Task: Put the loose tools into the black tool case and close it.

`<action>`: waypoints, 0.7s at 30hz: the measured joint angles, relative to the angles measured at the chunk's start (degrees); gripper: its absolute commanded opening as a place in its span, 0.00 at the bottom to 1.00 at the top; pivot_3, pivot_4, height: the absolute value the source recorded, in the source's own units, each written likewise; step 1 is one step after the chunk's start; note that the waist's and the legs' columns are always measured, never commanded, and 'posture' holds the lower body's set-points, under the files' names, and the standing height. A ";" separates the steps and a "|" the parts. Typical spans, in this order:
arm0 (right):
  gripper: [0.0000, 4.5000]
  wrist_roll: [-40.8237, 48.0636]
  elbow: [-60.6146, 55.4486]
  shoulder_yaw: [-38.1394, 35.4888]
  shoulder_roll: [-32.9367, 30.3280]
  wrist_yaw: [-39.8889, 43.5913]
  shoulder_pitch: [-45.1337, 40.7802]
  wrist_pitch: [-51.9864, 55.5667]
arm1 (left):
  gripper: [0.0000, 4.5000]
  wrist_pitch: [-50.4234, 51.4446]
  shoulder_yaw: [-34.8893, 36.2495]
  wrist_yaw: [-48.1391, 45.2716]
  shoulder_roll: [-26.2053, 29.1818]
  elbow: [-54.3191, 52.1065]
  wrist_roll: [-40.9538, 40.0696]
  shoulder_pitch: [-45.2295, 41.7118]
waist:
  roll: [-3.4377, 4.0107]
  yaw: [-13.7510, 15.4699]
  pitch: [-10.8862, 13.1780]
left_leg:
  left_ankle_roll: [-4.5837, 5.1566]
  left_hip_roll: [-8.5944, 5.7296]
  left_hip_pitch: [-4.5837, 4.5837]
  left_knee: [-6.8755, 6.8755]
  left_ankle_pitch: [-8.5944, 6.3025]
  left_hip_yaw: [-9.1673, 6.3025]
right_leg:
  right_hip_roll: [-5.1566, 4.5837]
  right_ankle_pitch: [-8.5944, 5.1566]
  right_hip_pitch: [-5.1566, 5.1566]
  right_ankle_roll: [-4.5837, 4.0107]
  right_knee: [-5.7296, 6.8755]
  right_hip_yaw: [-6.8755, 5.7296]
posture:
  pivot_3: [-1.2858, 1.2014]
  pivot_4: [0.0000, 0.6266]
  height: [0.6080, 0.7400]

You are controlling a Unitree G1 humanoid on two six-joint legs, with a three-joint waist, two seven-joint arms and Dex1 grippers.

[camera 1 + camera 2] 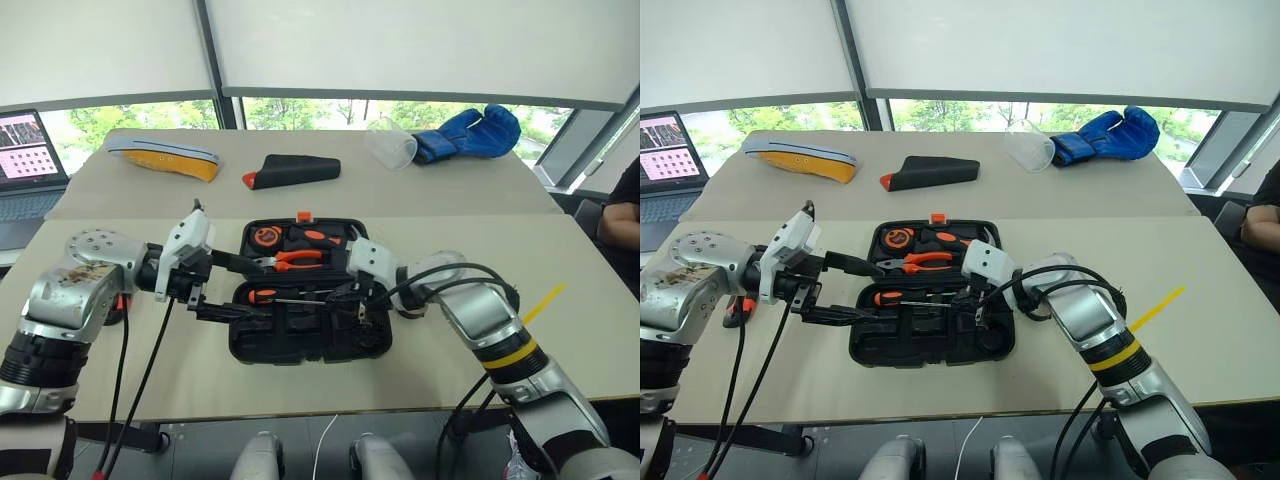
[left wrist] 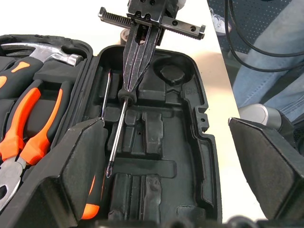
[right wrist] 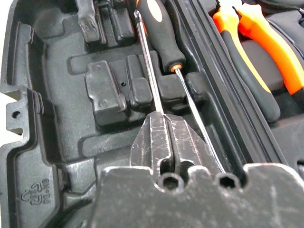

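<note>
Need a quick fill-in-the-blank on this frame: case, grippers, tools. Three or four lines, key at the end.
1. The black tool case lies ___ on the table.
2. The right gripper is ___ on a screwdriver over the case.
3. The left gripper has its fingers ___.
4. The pliers in the case have ___ handles.

Missing words: open; shut; open; orange
</note>
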 measured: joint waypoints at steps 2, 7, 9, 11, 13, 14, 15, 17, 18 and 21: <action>0.01 -1.65 0.87 1.25 -0.04 -0.52 -0.73 -2.17 | 1.00 0.00 0.00 0.05 0.00 -0.01 0.01 0.05 | 0.00 -0.02 0.00 | 0.00 0.00 0.01 0.00 0.00 0.00 | 0.00 0.00 0.00 0.00 0.01 0.00 | 0.52 0.24 1.00; 0.01 -6.09 -0.47 6.01 -2.87 1.21 -1.64 -9.19 | 1.00 -0.18 -0.01 0.36 -0.07 -0.05 0.13 0.16 | -0.01 0.01 -0.01 | 0.00 0.00 0.05 0.00 0.01 0.00 | 0.00 -0.01 0.04 0.01 0.00 -0.01 | 0.52 0.24 1.00; 0.01 -7.65 -0.59 6.86 -3.24 1.05 -1.61 -11.53 | 1.00 -0.58 -0.02 0.41 -0.10 0.10 0.35 0.16 | -0.03 0.08 -0.02 | -0.01 0.00 0.07 0.00 0.01 0.00 | 0.00 -0.02 0.06 0.03 -0.01 -0.01 | 0.52 0.24 1.00; 0.01 -8.95 -0.45 7.17 -3.09 0.56 -1.43 -13.14 | 1.00 -1.07 -0.02 0.47 -0.15 0.69 0.90 0.16 | -0.04 0.07 -0.03 | -0.01 0.00 0.12 0.00 0.01 0.00 | 0.00 -0.03 0.09 0.05 0.00 0.00 | 0.52 0.24 1.00; 0.01 -9.09 -0.10 7.13 -2.88 0.34 -1.37 -13.76 | 1.00 -1.17 -0.02 0.54 -0.20 0.95 1.14 0.17 | -0.05 0.04 -0.03 | -0.02 0.00 0.13 0.00 0.03 0.00 | 0.01 -0.03 0.09 0.05 0.01 -0.01 | 0.52 0.24 1.00; 0.01 -9.21 0.19 7.10 -2.68 0.23 -1.38 -14.10 | 1.00 -1.20 -0.02 0.58 -0.20 0.96 1.26 0.21 | -0.05 0.02 -0.03 | -0.02 0.01 0.14 0.00 0.05 0.00 | 0.01 -0.03 0.09 0.05 0.03 0.00 | 0.52 0.24 1.00; 0.01 -9.30 0.63 7.04 -2.39 0.16 -1.38 -14.57 | 1.00 -1.22 -0.02 0.64 -0.20 0.96 1.32 0.36 | -0.05 0.02 -0.03 | -0.02 0.01 0.16 0.00 0.06 0.00 | 0.01 -0.03 0.11 0.05 0.03 0.00 | 0.52 0.24 1.00; 0.01 -9.24 1.39 6.55 -1.43 -0.32 -1.38 -14.75 | 1.00 -1.22 -0.02 1.06 -0.29 0.92 1.34 0.92 | -0.05 -0.15 -0.03 | -0.02 0.03 0.19 0.00 0.09 0.00 | 0.03 -0.03 0.11 0.05 0.04 0.01 | 0.52 0.24 1.00; 0.01 -8.95 1.65 6.18 -0.98 -0.43 -1.38 -14.37 | 1.00 -1.21 -0.02 1.26 -0.36 0.90 1.34 1.13 | -0.05 -0.22 -0.03 | -0.02 0.05 0.19 0.00 0.11 0.00 | 0.05 -0.03 0.10 0.05 0.05 0.01 | 0.52 0.24 1.00; 0.01 -4.51 0.77 3.05 1.23 -0.02 -0.54 -9.61 | 1.00 -0.80 0.57 2.92 -0.37 -0.03 1.24 3.11 | -0.05 -0.34 -0.02 | -0.01 0.08 0.18 0.00 0.14 0.00 | 0.08 -0.01 0.06 0.03 0.09 0.01 | 0.52 0.24 1.00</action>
